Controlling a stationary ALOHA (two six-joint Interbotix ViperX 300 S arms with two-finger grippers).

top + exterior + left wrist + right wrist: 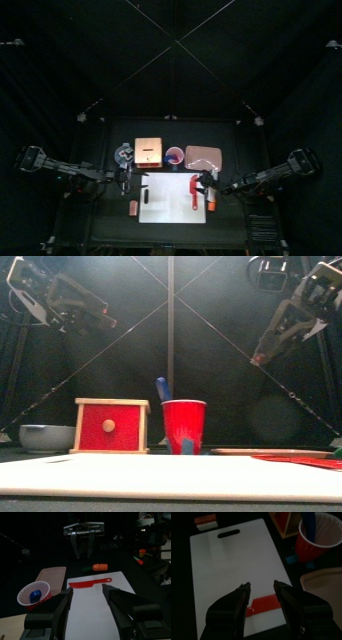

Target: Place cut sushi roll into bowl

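Bowl [47, 437] untouched — both arms' fingers open, holding nothing.

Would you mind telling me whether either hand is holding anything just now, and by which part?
Nothing is held: the left hand and the right hand are both open and empty.

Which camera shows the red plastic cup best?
The front view: the red plastic cup stands near, large and whole. The top view shows it tiny; both wrist views look into it slantwise.

No writing, label or number can be read anywhere; the views are perhaps too dim for small print.
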